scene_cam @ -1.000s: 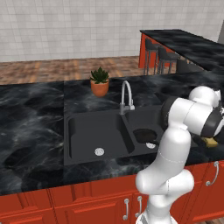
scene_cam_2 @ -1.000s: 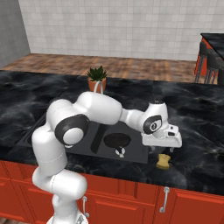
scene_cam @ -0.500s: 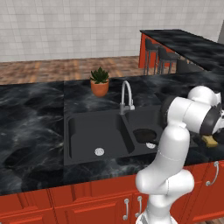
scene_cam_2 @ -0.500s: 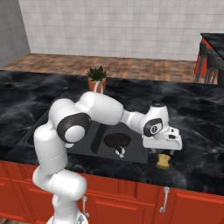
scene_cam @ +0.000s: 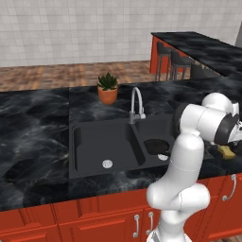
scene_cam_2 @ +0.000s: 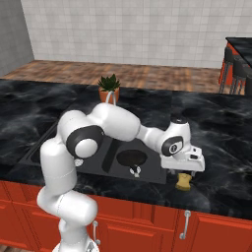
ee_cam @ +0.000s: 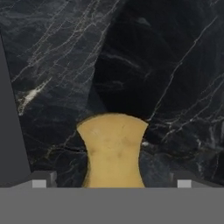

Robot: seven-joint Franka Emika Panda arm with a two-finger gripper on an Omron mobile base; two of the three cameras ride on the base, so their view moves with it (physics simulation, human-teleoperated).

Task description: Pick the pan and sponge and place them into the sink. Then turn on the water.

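Sponge lies near the table's front edge, right of the sink; it looks light and soft. The open pincer straddles it, so closing across its narrow waist should serve.

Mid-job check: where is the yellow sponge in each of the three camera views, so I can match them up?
Left base view: the small yellow hourglass-shaped sponge peeks out at the right edge, behind the arm's wrist.
Right base view: it lies on the black marble counter, directly under the gripper.
Hand view: bottom centre, between the open gripper's tips.
Shared landmark: the matte black double-basin sink, beside the sponge in both base views.
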